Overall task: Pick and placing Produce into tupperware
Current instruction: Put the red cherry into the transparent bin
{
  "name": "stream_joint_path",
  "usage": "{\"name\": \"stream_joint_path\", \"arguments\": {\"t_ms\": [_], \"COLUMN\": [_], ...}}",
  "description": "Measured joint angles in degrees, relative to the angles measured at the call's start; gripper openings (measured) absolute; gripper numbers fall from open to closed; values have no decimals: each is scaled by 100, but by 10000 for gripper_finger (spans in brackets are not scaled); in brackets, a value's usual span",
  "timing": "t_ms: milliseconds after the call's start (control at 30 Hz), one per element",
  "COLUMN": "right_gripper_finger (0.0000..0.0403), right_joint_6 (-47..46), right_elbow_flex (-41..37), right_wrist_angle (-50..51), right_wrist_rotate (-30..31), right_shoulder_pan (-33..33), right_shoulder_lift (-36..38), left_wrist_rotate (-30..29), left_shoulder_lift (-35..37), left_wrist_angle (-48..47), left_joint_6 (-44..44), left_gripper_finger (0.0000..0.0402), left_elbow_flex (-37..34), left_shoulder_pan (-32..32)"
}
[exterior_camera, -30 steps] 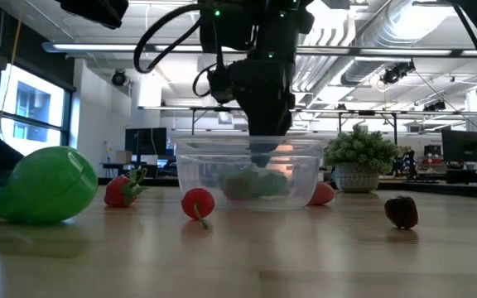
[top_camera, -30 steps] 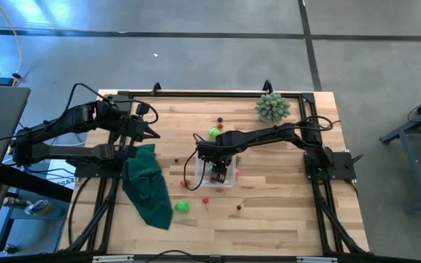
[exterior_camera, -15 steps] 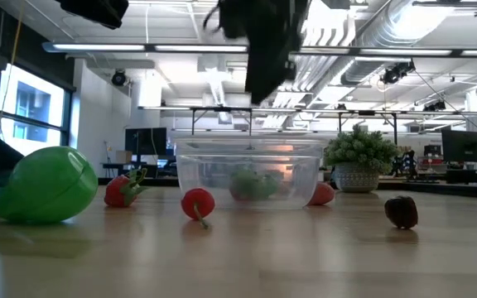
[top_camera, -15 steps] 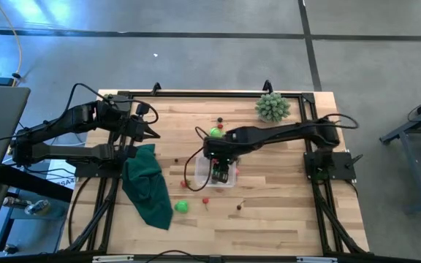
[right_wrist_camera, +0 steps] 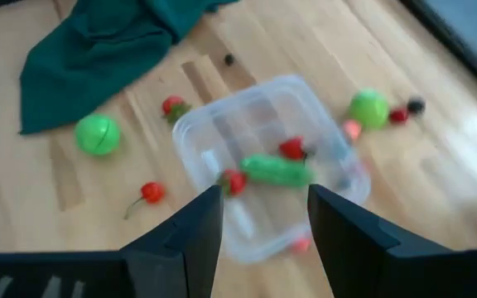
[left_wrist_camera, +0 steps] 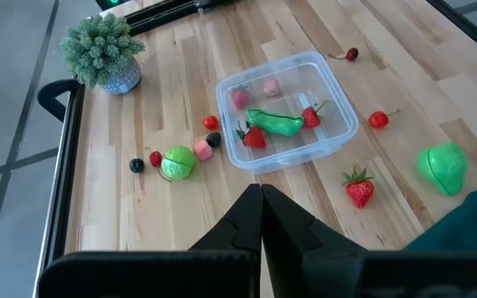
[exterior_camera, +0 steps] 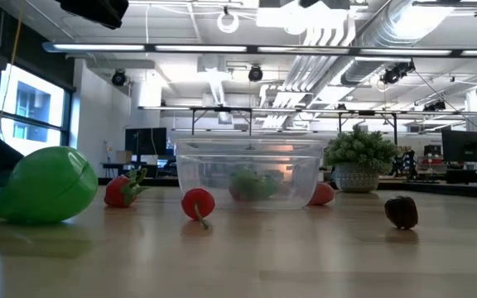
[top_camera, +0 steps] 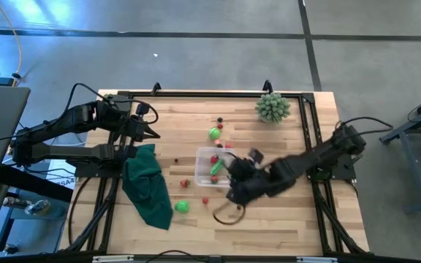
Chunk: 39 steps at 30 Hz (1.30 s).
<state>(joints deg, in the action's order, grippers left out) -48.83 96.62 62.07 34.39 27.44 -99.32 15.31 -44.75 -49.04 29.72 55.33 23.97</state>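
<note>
The clear tupperware stands mid-table. In it lie a green pod, red strawberries and pink pieces. More produce lies loose around it: a green ball on the far side, another green ball near the cloth, a cherry and a strawberry. My right gripper hangs open, high above the tupperware's near side, out of the low view. My left gripper waits shut at the table's left.
A dark green cloth lies on the table's left, below my left gripper. A pale green spiky plant stands at the far right corner. A dark small piece lies right of the tupperware. Bare wood shows along the near edge.
My right gripper has risen straight out of the tupperware, left the low view, and swung toward the table's near edge as the arm pulls back to the right. The green pod and the other pieces stay in the tupperware. The left arm has kept still.
</note>
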Motion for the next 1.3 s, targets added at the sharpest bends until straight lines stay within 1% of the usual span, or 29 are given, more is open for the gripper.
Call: {"name": "stream_joint_path", "arguments": {"t_ms": [167, 300, 433, 567, 633, 700, 1000, 1167, 1233, 1300], "right_gripper_finger": [170, 170, 170, 170, 170, 170, 170, 169, 169, 169], "right_joint_6": [-1399, -2106, -2333, -2212, -1927, -1378, 2029, 3541, 3952, 4243], "right_elbow_flex": [-4, -4, -4, -4, -4, -4, -4, -4, -4, -4], "right_wrist_angle": [231, 328, 334, 348, 315, 219, -659, -1240, -1305, -1253], "right_wrist_rotate": [55, 75, 19, -298, -417, -566, -1430, -2328, -2661, -2864], "right_shoulder_pan": [552, 862, 999, 920, 847, 744, 68, -427, -646, -842], "right_shoulder_lift": [-80, -210, -405, -588, -643, -656, -482, -63, 148, 361], "left_wrist_rotate": [0, 0, 0, 0, 1, 0, 0, 0, 1, 0], "left_shoulder_lift": [0, 0, 0, 0, 0, 0, 0, 0, 0, 0], "left_wrist_angle": [0, 0, 2, 2, 1, 1, 0, 0, 1, 1], "left_joint_6": [1, 1, 1, 1, 0, 1, -1, 1, 1, 0], "left_gripper_finger": [1, 1, 1, 1, 1, 1, 1, 1, 1, 1], "left_elbow_flex": [0, 0, 0, 0, 0, 0, 0, 0, 0, 0], "left_shoulder_pan": [0, 1, -1, 0, 1, -1, -1, -1, 1, -1]}}
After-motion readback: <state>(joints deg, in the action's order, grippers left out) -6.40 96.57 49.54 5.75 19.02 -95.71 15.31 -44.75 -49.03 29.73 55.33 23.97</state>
